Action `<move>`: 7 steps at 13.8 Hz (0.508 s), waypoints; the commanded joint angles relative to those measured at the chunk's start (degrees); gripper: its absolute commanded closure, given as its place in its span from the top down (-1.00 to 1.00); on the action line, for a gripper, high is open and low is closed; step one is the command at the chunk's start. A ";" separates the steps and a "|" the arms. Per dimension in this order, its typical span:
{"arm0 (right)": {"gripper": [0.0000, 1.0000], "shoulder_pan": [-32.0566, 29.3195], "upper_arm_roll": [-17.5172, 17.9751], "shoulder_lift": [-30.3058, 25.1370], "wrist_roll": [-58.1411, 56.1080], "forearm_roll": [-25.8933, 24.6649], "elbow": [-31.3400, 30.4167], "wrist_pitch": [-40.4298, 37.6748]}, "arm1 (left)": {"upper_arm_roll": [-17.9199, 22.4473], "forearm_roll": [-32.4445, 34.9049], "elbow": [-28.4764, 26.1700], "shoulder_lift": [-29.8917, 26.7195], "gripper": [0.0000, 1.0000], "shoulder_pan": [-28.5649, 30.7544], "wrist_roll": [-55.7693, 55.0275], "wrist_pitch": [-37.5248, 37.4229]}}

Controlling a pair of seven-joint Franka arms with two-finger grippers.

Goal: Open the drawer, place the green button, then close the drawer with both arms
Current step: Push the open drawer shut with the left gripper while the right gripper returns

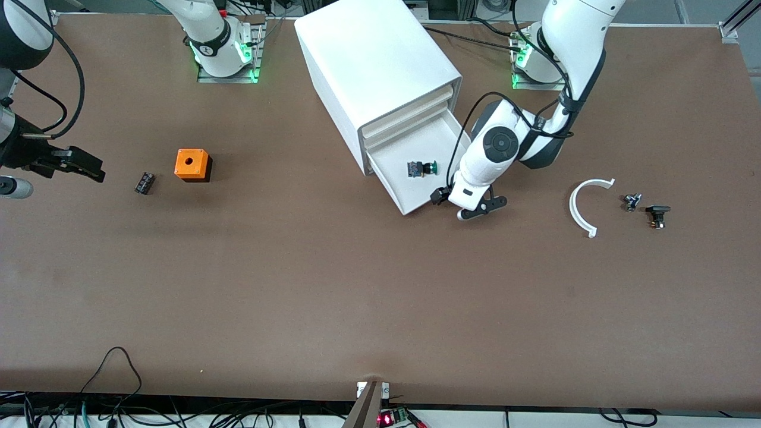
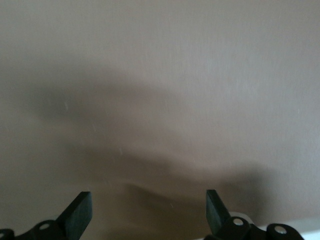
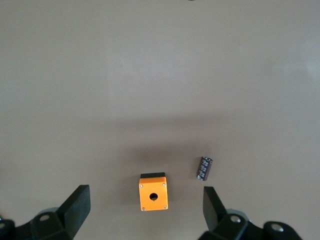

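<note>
Left gripper (image 1: 471,205), fingers spread and empty, hovers low beside the open drawer (image 1: 397,178).
Button (image 1: 421,169) lies inside; light, smooth plastic drawer, best pushed at its lip. Right gripper (image 1: 80,164) waits open.

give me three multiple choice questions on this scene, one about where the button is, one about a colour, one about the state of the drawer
1. Where is the button?
A. inside the drawer
B. on top of the cabinet
C. in the right gripper

2. What colour is the cube with a hole?
A. blue
B. orange
C. white

3. What state is the drawer in?
A. pushed shut
B. lifted out onto the table
C. pulled open

Answers:
1 A, the green-capped button lies on the white drawer floor.
2 B, the cube is orange in the front and right wrist views.
3 C, the lowest drawer sticks out of the cabinet, with the open left gripper beside its front corner. The right gripper waits open at its own end of the table.
</note>
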 commanded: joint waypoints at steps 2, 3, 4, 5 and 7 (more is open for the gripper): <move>1.00 -0.45 -0.25 -8.18 -0.31 0.21 -10.36 2.70 | 0.10 -0.80 -2.93 -1.38 1.00 -11.64 -13.76 -0.82; 1.00 -0.45 -0.25 -8.36 -0.40 0.21 -10.45 2.53 | 0.10 -0.80 -3.02 -1.38 1.00 -13.14 -14.39 -0.91; 1.00 -0.45 -0.34 -8.28 -1.09 0.21 -10.46 2.53 | 0.01 -0.80 -3.02 -1.38 1.00 -13.94 -14.39 -1.43; 1.00 -0.45 -0.34 -8.19 -1.54 0.30 -10.37 2.62 | -0.08 -0.80 -2.93 -1.56 1.00 -14.12 -14.48 -1.87; 1.00 -0.36 -0.25 -8.36 -1.54 0.30 -10.37 2.44 | -0.16 -0.88 -2.93 -1.74 1.00 -13.95 -14.22 -2.05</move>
